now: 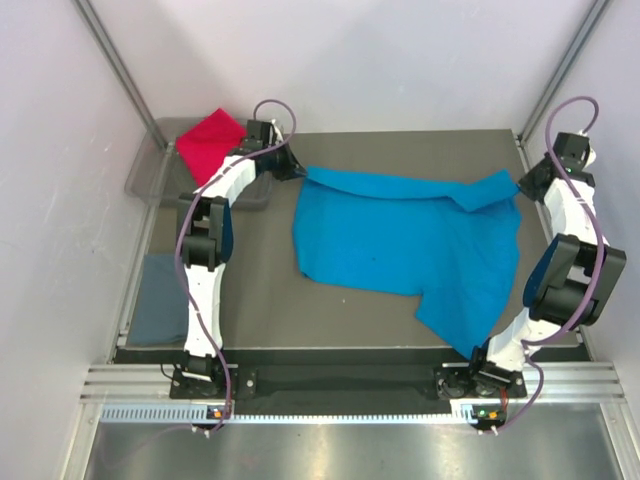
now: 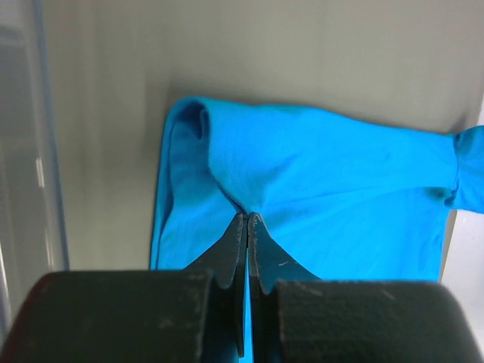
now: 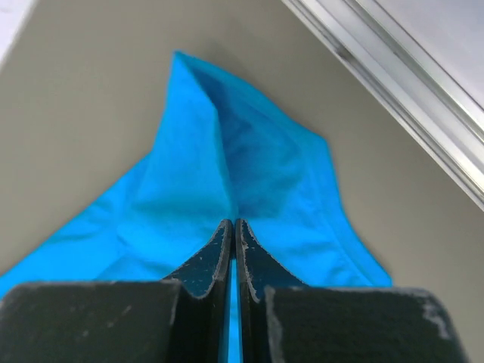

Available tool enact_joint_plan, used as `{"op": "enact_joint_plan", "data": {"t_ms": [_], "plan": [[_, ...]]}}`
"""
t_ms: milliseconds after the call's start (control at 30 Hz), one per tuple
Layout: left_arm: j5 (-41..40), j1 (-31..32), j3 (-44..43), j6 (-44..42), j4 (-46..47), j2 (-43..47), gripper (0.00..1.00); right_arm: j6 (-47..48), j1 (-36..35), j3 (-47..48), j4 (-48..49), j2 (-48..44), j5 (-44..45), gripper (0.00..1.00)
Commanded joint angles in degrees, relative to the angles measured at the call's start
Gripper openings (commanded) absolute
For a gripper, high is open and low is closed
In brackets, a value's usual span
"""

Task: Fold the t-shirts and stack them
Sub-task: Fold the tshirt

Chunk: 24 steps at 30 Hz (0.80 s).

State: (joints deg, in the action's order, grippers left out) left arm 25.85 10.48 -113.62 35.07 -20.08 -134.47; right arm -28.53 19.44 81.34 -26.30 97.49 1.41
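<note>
A turquoise-blue t-shirt (image 1: 405, 243) lies spread across the middle and right of the dark table, one flap hanging toward the front right. My left gripper (image 1: 296, 171) pinches its far left corner, jaws shut on the cloth (image 2: 302, 174). At the far right my right gripper (image 1: 522, 183) is shut on the shirt's other far corner (image 3: 249, 166), which rises in a peak from the fingertips. A crimson red t-shirt (image 1: 210, 142) sits in the tray at the back left. A slate grey-blue t-shirt (image 1: 160, 298) lies folded at the table's left edge.
The clear grey plastic tray (image 1: 147, 172) stands at the back left beside my left arm. Metal frame posts (image 1: 115, 60) rise at both back corners, and a rail (image 3: 393, 83) runs close to my right gripper. White walls enclose the table.
</note>
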Motion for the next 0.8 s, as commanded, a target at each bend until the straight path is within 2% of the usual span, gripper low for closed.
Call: {"op": "enact_joint_plan", "data": {"t_ms": [0,433,767], "plan": [[-0.18,-0.37,1.38,-2.55,-5.23,4.92,0.0,1.02,0.86,-0.57,-0.76,-3.8,1.05,0.0],[-2.63,-0.37,2.53,-6.15,-11.83,4.66,0.0,2.61,1.56,-9.7,-2.09,-8.02,3.25,0.0],[-2.56,-0.37,1.39,-6.24,-14.2,2.55,0.0,2.7,3.05,-11.11,-2.52,-7.4,4.74,0.0]]}}
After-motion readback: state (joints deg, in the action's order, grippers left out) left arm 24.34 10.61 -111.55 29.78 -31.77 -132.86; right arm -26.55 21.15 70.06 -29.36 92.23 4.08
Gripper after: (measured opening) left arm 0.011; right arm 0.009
